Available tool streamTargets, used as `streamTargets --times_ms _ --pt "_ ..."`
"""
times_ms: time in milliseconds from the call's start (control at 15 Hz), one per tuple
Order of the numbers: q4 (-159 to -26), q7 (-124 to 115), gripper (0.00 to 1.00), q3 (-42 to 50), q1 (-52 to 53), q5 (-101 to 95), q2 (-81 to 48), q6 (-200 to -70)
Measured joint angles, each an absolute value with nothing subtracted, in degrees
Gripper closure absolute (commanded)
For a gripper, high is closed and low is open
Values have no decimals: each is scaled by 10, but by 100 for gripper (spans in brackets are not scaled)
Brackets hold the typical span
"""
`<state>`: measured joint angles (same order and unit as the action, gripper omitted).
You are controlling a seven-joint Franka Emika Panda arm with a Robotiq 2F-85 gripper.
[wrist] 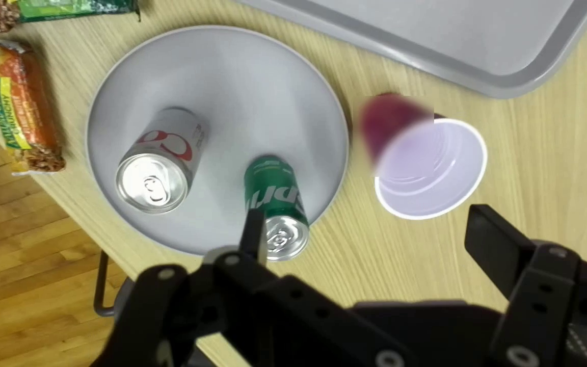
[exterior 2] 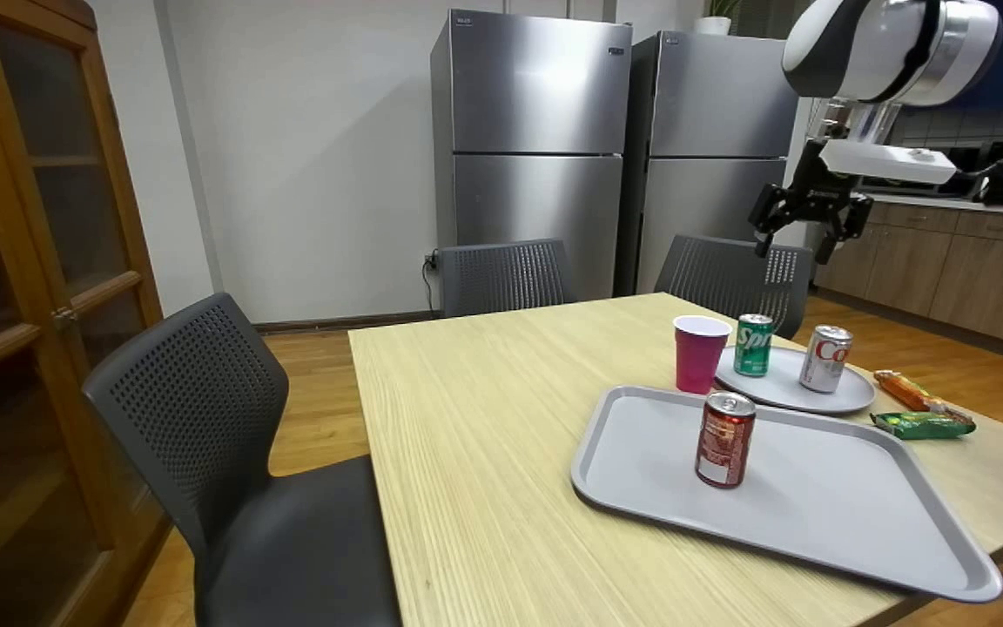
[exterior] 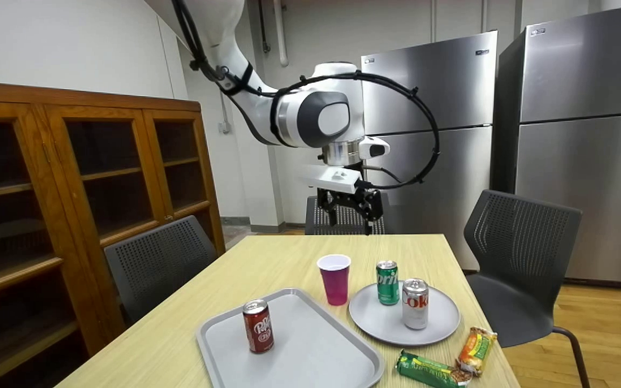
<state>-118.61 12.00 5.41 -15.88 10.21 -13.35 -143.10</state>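
Here we are in an exterior view, and the gripper hangs high toward the far end of the table, well apart from everything set out there. Lower and nearer to us, the purple cup stands upright on the table, just left of the grey plate. On that plate we have the green Sprite can at the far side and the silver Coke can nearer and to the right.

In an exterior view we pick up the grey tray on the near side, with the red Dr Pepper can upright on its left half. Beyond it, the cup is left of the plate and the Sprite can right of the cup; the gripper hangs above and beyond them, touching none.

Over to the wrist view: we see the fingers spread wide, released, with a bare gap between. The left one covers part of the Sprite can. The cup shows us its pale inside, ahead of the gap and closer to the right finger. Out left, beyond the Coke can, we find an orange snack bar, with a green snack bar on its far side.
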Motion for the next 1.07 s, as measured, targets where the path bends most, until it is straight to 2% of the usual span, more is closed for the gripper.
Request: streamTargets --times_ms 1067 --pt "-1381 221 0 45 -67 124 8 -1386"
